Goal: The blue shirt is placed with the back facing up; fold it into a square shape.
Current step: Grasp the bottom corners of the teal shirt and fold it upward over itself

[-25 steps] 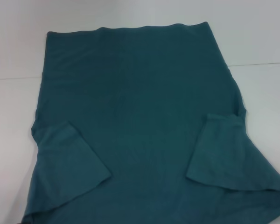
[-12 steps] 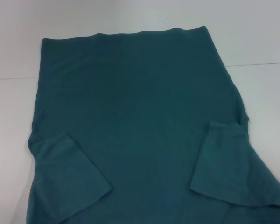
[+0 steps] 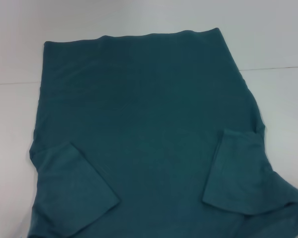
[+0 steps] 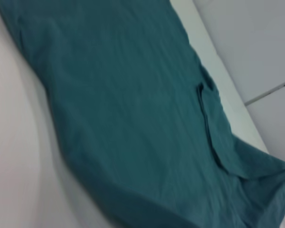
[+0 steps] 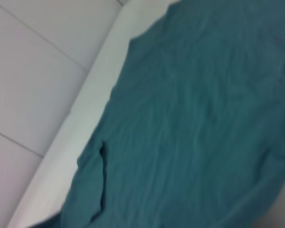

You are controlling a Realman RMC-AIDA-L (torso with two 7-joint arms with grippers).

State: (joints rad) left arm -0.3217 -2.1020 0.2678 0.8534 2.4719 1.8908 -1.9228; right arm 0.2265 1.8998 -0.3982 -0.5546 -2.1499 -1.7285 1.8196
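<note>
Head view: the shirt (image 3: 144,134) lies flat on the white worktop (image 3: 268,39), plain side up with no print showing. Its long axis runs straight away from the robot, with the straight hem (image 3: 134,37) at the far end and the shoulder end nearest, running out of the bottom of the shot. Both sleeves are folded in onto the body: the left sleeve (image 3: 77,186) sits as an angled flap near the bottom left, and the right sleeve (image 3: 233,171) as a narrower flap on the right. The near right corner of the cloth (image 3: 293,198) flares out toward the worktop's edge. The right tool's dark tip just shows at the right edge.

Left wrist view: the shirt (image 4: 133,118) runs corner to corner across the shot, with the folded right sleeve (image 4: 213,128) along its far edge. Worktop (image 4: 14,156) shows on one side and tiled floor (image 4: 256,42) beyond the other. No left tool in sight, so can't tell what it's doing.

Right wrist view: shirt (image 5: 194,123) again, lying on the worktop (image 5: 95,95), with the folded left sleeve's edge (image 5: 102,175) showing as a dark crease. The right tool isn't visible either.
</note>
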